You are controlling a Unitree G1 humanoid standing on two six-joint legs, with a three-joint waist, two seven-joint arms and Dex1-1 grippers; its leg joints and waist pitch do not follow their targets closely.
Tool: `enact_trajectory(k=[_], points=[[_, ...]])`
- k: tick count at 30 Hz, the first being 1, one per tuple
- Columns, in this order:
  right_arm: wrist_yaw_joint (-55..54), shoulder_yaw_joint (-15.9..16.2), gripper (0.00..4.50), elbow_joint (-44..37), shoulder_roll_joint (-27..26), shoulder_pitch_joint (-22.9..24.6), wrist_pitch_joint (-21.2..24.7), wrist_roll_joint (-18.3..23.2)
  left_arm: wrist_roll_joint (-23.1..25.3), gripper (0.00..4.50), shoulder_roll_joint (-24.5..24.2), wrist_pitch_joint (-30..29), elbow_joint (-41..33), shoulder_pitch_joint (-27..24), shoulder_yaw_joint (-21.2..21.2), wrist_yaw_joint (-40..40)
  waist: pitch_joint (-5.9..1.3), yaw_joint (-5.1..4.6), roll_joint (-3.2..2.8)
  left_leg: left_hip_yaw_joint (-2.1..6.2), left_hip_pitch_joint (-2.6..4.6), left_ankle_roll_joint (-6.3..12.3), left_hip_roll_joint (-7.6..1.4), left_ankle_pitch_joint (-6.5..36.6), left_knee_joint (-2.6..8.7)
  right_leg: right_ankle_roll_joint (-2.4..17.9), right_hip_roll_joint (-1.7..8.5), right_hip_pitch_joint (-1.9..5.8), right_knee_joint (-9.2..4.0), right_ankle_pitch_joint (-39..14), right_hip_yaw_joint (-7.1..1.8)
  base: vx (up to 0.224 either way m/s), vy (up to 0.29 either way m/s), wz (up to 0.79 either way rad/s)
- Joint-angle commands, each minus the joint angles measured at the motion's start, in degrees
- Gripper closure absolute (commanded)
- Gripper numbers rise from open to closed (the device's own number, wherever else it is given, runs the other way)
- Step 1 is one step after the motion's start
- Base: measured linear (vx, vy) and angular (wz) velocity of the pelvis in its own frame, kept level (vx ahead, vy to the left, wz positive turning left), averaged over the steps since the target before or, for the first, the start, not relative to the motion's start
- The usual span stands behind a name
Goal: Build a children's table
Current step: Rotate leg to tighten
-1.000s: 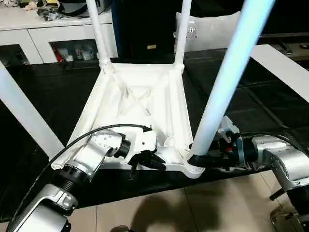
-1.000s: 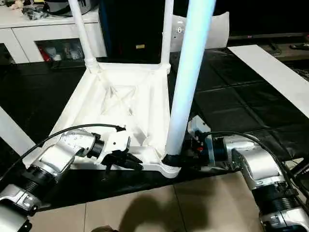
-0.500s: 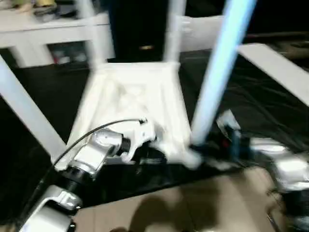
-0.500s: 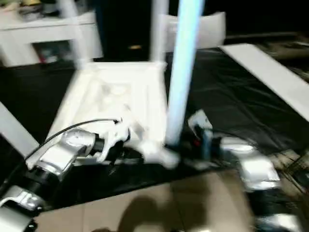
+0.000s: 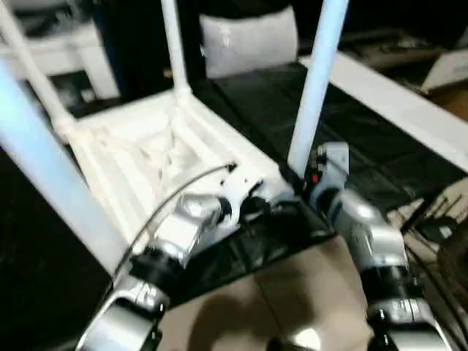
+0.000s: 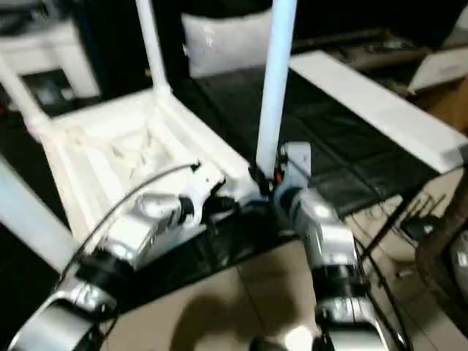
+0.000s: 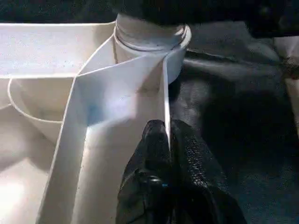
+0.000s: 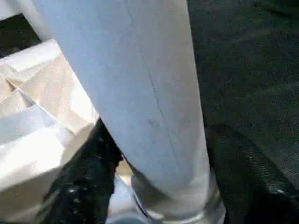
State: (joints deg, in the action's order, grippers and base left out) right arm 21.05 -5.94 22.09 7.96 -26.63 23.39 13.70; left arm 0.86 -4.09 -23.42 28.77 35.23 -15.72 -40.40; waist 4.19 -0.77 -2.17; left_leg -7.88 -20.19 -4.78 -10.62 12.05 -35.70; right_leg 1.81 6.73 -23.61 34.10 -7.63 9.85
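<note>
The children's table lies upside down on a black mat, its ribbed white top (image 5: 131,157) facing up. Its legs stand in the corner sockets: a near left leg (image 5: 44,168), two far legs (image 5: 172,44), and a near right leg (image 5: 318,80). My left gripper (image 7: 166,140) is shut on the thin rim wall of the top, just beside the near right socket (image 7: 149,42). My right gripper (image 8: 159,182) is open around the base of the near right leg (image 8: 140,93). One black finger (image 8: 88,182) stands on each side of the tube.
A pale curved panel leans at the back, and a white cabinet (image 5: 66,51) stands at the back left. A long white board (image 5: 395,102) lies on the mat to the right, with a cardboard box (image 5: 450,69) beyond it. Tiled floor (image 5: 292,292) and cables (image 5: 439,219) lie near my right arm.
The whole picture has swung and tilted, so the camera moved. Both grippers stay at the same near right corner, the left on the rim and the right at the leg's base.
</note>
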Motion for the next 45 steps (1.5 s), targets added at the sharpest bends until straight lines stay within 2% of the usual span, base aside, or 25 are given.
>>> enact_trajectory(k=[1,2,3,4,5,6,8,11,14,15,16,17,18,20,23,25,27,29,31,33,39,44,45], points=[[1.8,1.7,1.08,-1.4,0.2,0.1,0.0,-0.3,-0.6,4.50,-0.7,3.0,-3.4,1.6,0.7,-1.4,-5.11,2.02,2.32,-0.67,-3.18,3.56,1.42,8.3,1.79,-6.0,4.51,4.81,-7.36,-44.9,-2.40,0.055,-0.017,-0.16],[2.7,1.6,1.00,-1.6,1.0,0.3,-0.6,-0.1,-0.6,4.50,-1.1,3.4,-3.5,1.4,0.6,-1.9,-5.90,3.04,1.59,-0.46,-3.44,4.05,0.82,5.2,2.70,-5.7,4.08,4.94,-6.87,-39.3,-2.73,0.055,-0.017,-0.16],[5.7,1.8,0.93,-2.3,2.9,1.1,-1.5,0.3,-0.5,4.50,-2.2,4.4,-3.5,1.1,0.3,-3.0,-5.95,3.25,0.64,0.16,-3.00,4.68,-0.51,2.2,3.44,-2.2,2.95,3.92,-6.01,-28.4,-2.83,0.000,0.000,0.00],[7.3,1.9,0.73,-2.6,3.8,1.5,-1.8,0.5,-0.4,4.50,-2.8,4.9,-3.4,1.0,0.1,-3.5,-6.20,3.34,0.56,0.37,-2.99,5.46,-1.31,0.3,3.28,1.7,2.17,3.74,-4.73,-19.4,-3.01,0.000,0.000,0.00],[9.1,2.1,0.73,-3.2,4.8,1.9,-1.8,0.8,-0.4,4.50,-3.2,5.1,-3.3,0.9,0.0,-4.1,-6.31,3.52,0.58,0.27,-2.90,5.98,-1.38,-0.4,3.16,3.4,2.05,3.70,-4.25,-16.0,-3.13,0.000,0.000,0.00],[13.1,2.4,0.65,-4.5,7.0,2.7,-1.8,1.6,-0.4,4.50,-4.3,5.9,-3.0,0.6,-0.3,-5.4,-6.09,3.99,0.46,0.08,-2.73,7.24,-1.46,-0.1,3.22,6.2,2.01,3.71,-3.99,-13.0,-3.17,0.000,0.000,0.00],[17.2,2.4,0.65,-5.6,9.5,3.4,-1.8,2.6,-0.4,4.50,-5.9,7.2,-2.8,0.5,-0.9,-7.7,-6.08,5.03,0.41,-0.11,-2.36,8.60,-1.76,0.7,3.30,8.2,2.31,3.91,-3.92,-11.8,-3.33,0.000,0.000,0.00],[23.3,3.6,0.28,-7.8,13.4,4.6,-1.4,3.5,-0.2,4.50,-8.2,9.2,-2.2,0.4,-1.6,-10.9,-5.91,5.71,0.49,-0.22,-2.13,8.50,-1.92,1.9,3.44,7.9,2.39,3.89,-4.14,-13.9,-3.37,0.000,0.000,0.00],[27.4,5.1,0.08,-8.5,16.5,5.0,-2.0,2.8,-0.1,4.50,-10.0,10.7,-2.0,0.1,-2.3,-14.1,-5.58,6.42,0.72,-0.46,-1.99,7.05,-1.83,4.3,3.71,6.3,2.48,3.91,-4.80,-18.8,-3.30,0.000,0.000,0.00],[28.5,5.5,0.08,-8.4,17.4,5.0,-2.0,2.7,-0.1,4.50,-10.7,11.4,-1.8,0.0,-2.7,-15.1,-5.45,6.44,0.98,-0.62,-1.86,6.41,-1.82,5.4,3.82,5.5,2.53,3.79,-5.12,-21.0,-3.38,0.000,0.000,0.00],[29.5,5.8,0.08,-8.2,18.1,4.9,-2.0,2.7,-0.2,4.50,-11.2,12.2,-1.7,-0.1,-3.0,-16.0,-5.37,6.51,0.88,-0.61,-1.78,5.84,-1.77,6.3,3.92,4.7,2.51,3.75,-5.40,-23.1,-3.28,0.000,0.000,0.00],[31.0,6.1,0.08,-7.9,18.9,4.7,-2.2,2.7,-0.3,4.50,-11.8,12.7,-1.8,-0.3,-3.3,-17.5,-5.41,6.56,0.87,-0.65,-1.71,5.61,-1.76,6.6,3.90,4.3,2.51,3.69,-5.46,-23.7,-3.28,0.000,0.000,0.00],[33.5,6.9,0.08,-7.5,20.3,4.3,-2.7,2.4,-0.5,4.50,-13.0,14.4,-2.1,-0.7,-4.1,-20.2,-5.43,6.63,1.19,-0.72,-1.65,5.47,-1.73,6.9,3.90,3.9,2.44,3.59,-5.54,-24.3,-3.30,0.000,0.000,0.00],[36.8,8.0,0.08,-6.9,22.0,3.9,-3.6,2.1,-1.0,4.50,-14.4,16.1,-2.5,-1.2,-5.0,-23.8,-5.41,6.87,1.08,-0.72,-1.70,5.57,-1.75,7.0,3.94,3.4,2.48,3.52,-5.59,-24.8,-3.37,0.000,0.000,0.00],[40.5,9.3,0.08,-6.6,23.7,3.6,-4.2,1.8,-1.5,4.50,-15.7,17.6,-2.9,-1.5,-6.0,-27.4,-5.50,7.32,1.06,-0.79,-1.55,5.70,-1.97,6.5,3.93,3.9,2.47,3.32,-5.37,-23.8,-3.54,0.000,0.000,0.00],[44.0,11.4,0.08,-6.4,25.2,3.6,-5.7,0.8,-1.2,4.50,-16.9,20.1,-2.8,-1.6,-7.2,-30.5,-5.66,7.84,1.22,-0.80,-1.41,6.02,-2.25,5.9,3.91,5.2,2.41,3.21,-4.91,-21.5,-3.73,0.000,0.000,0.00],[45.7,12.4,0.08,-6.2,25.8,3.6,-6.0,0.5,-1.3,4.50,-17.2,20.5,-2.7,-1.6,-7.6,-31.8,-5.73,8.23,1.09,-0.81,-1.45,6.22,-2.40,5.6,3.89,5.9,2.50,3.24,-4.63,-20.4,-3.85,0.000,0.000,0.00],[47.8,13.3,0.23,-5.8,26.3,3.7,-6.0,0.8,-1.6,4.50,-17.5,20.7,-3.1,-1.6,-8.1,-33.4,-5.75,8.84,1.37,-0.95,-1.26,6.07,-2.45,5.6,3.92,6.2,2.54,3.18,-4.61,-20.5,-4.02,0.000,0.000,0.00],[49.2,13.5,0.36,-5.6,26.4,3.6,-6.2,1.2,-2.0,4.50,-17.6,21.0,-3.5,-1.7,-8.4,-34.6,-5.73,9.15,1.23,-0.98,-1.17,6.06,-2.56,5.7,3.94,6.8,2.58,3.07,-4.51,-20.2,-4.16,0.000,0.000,0.00],[51.3,13.8,0.52,-5.8,26.7,3.5,-5.5,2.1,-2.4,4.50,-17.8,21.5,-3.9,-2.0,-8.6,-36.3,-5.71,9.30,1.34,-1.03,-1.26,6.03,-2.52,6.3,3.96,6.9,2.54,3.17,-4.47,-20.4,-4.17,0.000,0.000,0.00],[53.2,14.3,1.14,-5.5,26.7,3.3,-5.4,2.9,-2.4,4.50,-17.7,22.3,-3.6,-1.9,-8.8,-37.1,-5.72,9.41,1.42,-1.05,-1.37,5.57,-2.35,6.4,3.96,5.4,2.56,3.20,-4.79,-22.7,-4.10,0.000,0.000,0.00],[54.7,14.0,1.47,-5.2,26.2,3.1,-4.1,4.1,-2.5,4.50,-17.8,22.6,-3.4,-1.8,-8.7,-37.8,-5.85,9.46,1.42,-1.00,-1.55,5.90,-2.42,5.4,3.90,5.9,2.45,3.27,-4.45,-20.8,-4.12,0.000,0.000,0.00],[55.1,13.9,1.69,-5.2,25.9,2.9,-3.5,4.5,-2.5,4.50,-17.7,22.6,-3.4,-1.8,-8.7,-37.9,-5.86,9.48,1.44,-1.01,-1.52,5.95,-2.41,5.3,3.89,6.0,2.46,3.27,-4.44,-20.8,-4.11,0.000,0.000,0.00]])
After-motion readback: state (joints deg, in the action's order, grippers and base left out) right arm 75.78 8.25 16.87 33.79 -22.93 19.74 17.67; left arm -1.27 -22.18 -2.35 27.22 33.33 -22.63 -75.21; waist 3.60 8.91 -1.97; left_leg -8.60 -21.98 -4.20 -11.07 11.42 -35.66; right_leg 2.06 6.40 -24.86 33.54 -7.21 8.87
